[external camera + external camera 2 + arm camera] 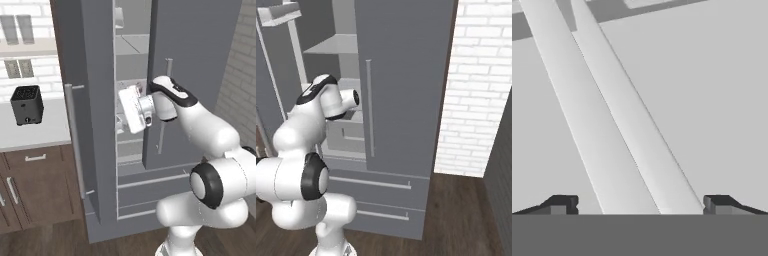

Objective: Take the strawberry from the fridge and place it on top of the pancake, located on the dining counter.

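A black toaster (27, 104) stands upright on a white worktop (35, 132) toward its front edge, well to the left, with brown wood cabinets (35, 187) below (a short silver pull on the drawer, longer bar pulls on the doors under it). Behind the worktop runs a white tiled wall (30, 70) with two grey plates set into it, and higher up hangs a pale open shelf (17, 27). A white brick wall (476, 90) rises at the right, above a dark wood floor (461, 215).
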{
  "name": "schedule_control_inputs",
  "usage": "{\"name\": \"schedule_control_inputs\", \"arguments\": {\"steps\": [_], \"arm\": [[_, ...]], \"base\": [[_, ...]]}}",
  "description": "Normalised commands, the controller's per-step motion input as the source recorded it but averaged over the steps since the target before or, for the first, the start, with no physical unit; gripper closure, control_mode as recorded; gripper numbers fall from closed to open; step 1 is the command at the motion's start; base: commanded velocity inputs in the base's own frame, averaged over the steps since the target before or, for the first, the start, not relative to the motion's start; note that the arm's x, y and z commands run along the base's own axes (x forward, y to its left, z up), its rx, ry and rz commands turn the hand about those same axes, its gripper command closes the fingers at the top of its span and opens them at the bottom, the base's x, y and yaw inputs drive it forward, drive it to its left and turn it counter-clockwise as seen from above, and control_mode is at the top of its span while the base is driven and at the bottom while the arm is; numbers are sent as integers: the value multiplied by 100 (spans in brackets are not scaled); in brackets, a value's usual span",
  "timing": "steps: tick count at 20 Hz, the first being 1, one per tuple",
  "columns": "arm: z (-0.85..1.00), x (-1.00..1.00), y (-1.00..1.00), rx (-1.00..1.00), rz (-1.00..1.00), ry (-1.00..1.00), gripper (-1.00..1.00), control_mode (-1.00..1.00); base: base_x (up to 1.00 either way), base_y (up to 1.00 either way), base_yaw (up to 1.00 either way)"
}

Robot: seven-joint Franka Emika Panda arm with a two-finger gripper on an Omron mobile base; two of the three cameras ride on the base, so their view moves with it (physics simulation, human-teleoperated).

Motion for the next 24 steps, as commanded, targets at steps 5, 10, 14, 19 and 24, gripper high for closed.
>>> {"name": "schedule_control_inputs", "arguments": {"steps": [5, 10, 14, 19, 24], "arm": [[0, -19, 60, 0, 4, 0, -100, -100], [0, -9, 49, 0, 2, 0, -100, -100], [0, -8, 6, 0, 1, 0, -100, -100], [2, -6, -30, 0, 0, 0, -100, -100], [0, -4, -91, -2, 0, 0, -100, -100]], "base": [[0, 0, 0], [0, 0, 0], [0, 0, 0], [0, 0, 0], [0, 0, 0]]}}
